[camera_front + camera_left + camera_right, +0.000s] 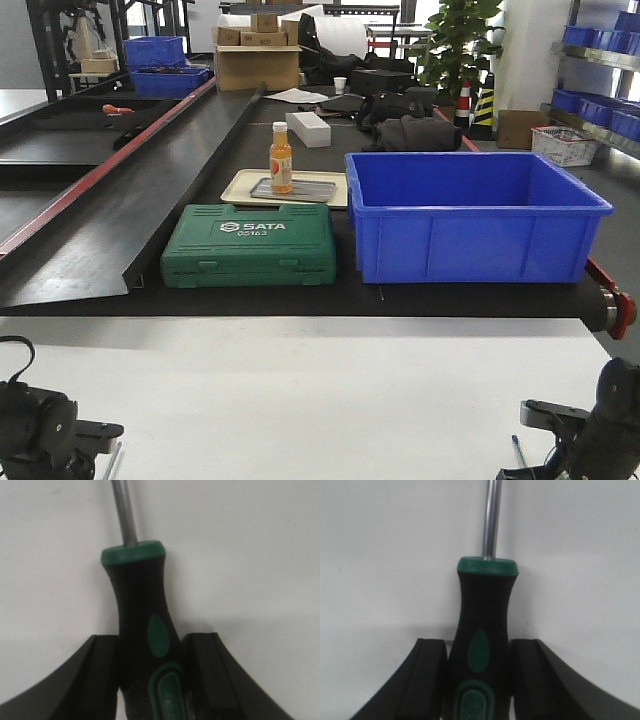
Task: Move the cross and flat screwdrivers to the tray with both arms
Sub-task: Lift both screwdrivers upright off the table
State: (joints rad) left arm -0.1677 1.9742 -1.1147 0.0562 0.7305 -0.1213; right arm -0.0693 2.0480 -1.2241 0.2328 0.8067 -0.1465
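Observation:
In the left wrist view a screwdriver (142,630) with a black-and-green handle lies between my left gripper's (150,642) jaws, steel shaft pointing away over the white table; the jaws press its sides. The right wrist view shows the same: the second screwdriver (484,625) sits in my right gripper (479,647), fingers tight against the handle. Both tips are out of view, so cross and flat cannot be told apart. From the front, the left gripper (95,435) and right gripper (548,412) sit low at the near corners. The grey tray (310,190) lies far back.
An orange bottle (281,157) stands on the grey tray, which rests on a beige tray (240,180). A green SATA case (250,246) and a deep blue bin (470,215) stand between the white table (320,400) and the trays.

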